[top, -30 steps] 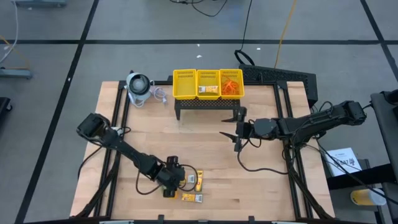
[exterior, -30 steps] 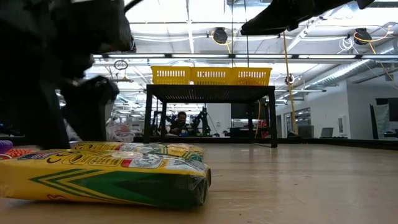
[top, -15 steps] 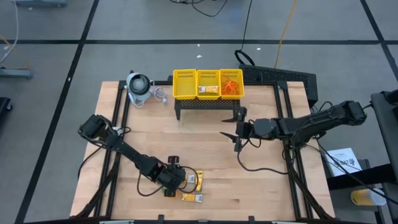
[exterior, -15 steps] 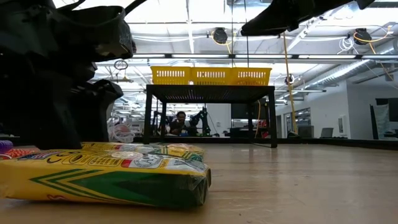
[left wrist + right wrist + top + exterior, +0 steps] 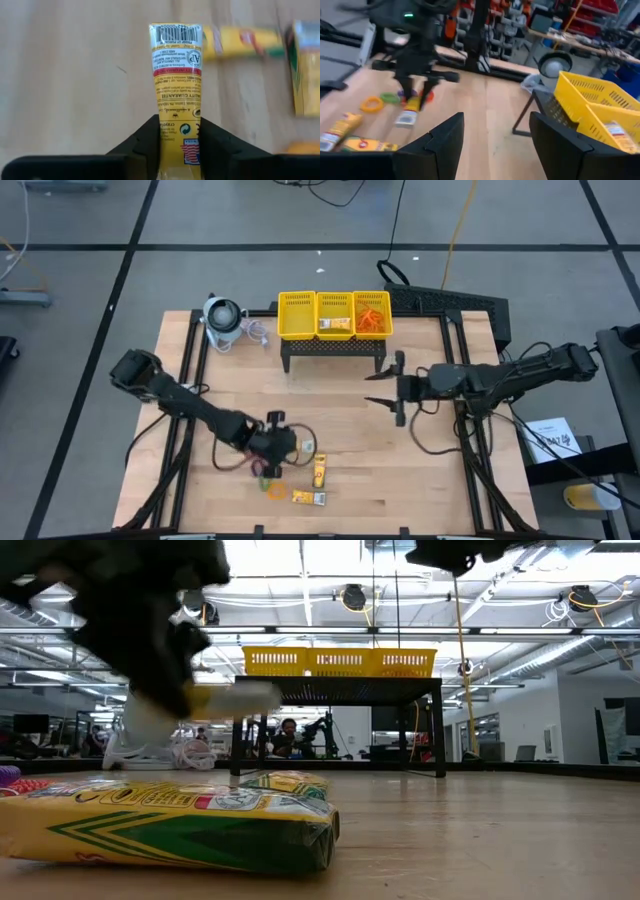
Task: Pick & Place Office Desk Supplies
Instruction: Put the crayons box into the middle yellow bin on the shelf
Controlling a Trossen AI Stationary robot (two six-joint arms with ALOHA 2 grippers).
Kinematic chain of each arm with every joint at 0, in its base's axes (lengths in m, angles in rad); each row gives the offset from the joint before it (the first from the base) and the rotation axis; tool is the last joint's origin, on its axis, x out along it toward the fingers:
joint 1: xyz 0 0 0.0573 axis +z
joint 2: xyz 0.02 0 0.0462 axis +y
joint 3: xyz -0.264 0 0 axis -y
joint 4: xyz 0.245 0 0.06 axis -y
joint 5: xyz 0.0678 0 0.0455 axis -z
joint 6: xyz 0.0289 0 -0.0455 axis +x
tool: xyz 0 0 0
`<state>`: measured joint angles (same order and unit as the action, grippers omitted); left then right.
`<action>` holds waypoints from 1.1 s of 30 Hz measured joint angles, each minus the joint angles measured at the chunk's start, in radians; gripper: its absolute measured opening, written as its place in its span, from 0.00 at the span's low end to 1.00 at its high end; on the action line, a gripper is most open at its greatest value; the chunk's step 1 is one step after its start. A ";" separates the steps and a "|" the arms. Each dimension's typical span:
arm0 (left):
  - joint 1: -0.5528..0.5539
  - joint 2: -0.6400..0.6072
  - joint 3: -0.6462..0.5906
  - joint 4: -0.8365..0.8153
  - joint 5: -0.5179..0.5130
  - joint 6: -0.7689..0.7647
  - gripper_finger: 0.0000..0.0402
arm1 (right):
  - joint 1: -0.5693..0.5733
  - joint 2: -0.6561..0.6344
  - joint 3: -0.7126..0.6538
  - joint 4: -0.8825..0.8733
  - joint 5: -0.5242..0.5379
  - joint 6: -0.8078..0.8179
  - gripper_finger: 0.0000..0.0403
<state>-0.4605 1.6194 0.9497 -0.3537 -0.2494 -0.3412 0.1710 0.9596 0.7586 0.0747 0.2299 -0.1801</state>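
Note:
My left gripper [image 5: 285, 444] hangs over the near-left part of the table, shut on a yellow-orange packet [image 5: 176, 75] with a white barcode label, lifted off the wood [image 5: 235, 698]. Two more packets [image 5: 320, 472] [image 5: 308, 497] lie flat on the table just near of it, beside coloured rings [image 5: 274, 488]. My right gripper [image 5: 398, 385] stands open over the table's right half, near the stand of the yellow basket [image 5: 298, 315], with nothing between its fingers [image 5: 447, 140]. My left gripper pinches the packet between its two fingers [image 5: 147, 142], across its narrow width at the end away from the barcode [image 5: 179, 131]. The packet runs on straight beyond the fingertips, barcode end outward. It is lifted clear of the table.
The three-compartment basket stands on a dark stand at the far middle; its middle bin holds a packet [image 5: 335, 326], its right bin orange rubber bands [image 5: 372, 318]. A grey-white round device [image 5: 223, 320] with a cord sits at the far left. Bare wood lies in the table's middle.
My left gripper has taken hold of one packet from the group on the table and raised it clear, moving up and toward the far edge. My right gripper has drifted a little toward the table's right edge, still open.

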 joint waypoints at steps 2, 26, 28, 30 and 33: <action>0.024 -0.045 0.000 0.004 -0.003 0.034 0.28 | 0.000 -0.050 -0.027 0.002 -0.018 0.000 0.53; 0.422 -0.231 0.002 0.565 -0.049 0.424 0.28 | -0.001 -0.388 -0.292 0.014 -0.018 0.068 0.53; 0.465 -0.231 0.002 0.615 -0.049 0.428 0.28 | -0.001 -0.400 -0.292 0.001 -0.017 0.076 0.53; 0.514 -0.231 0.002 0.659 -0.049 0.425 0.28 | -0.001 -0.402 -0.292 0.008 -0.014 0.080 0.53; 0.592 -0.231 0.002 0.718 -0.049 0.407 0.28 | -0.001 -0.401 -0.292 0.011 0.011 0.079 0.53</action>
<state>0.1319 1.3880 0.9520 0.3641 -0.2987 0.0654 0.1699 0.5583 0.4664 0.0856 0.2409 -0.1013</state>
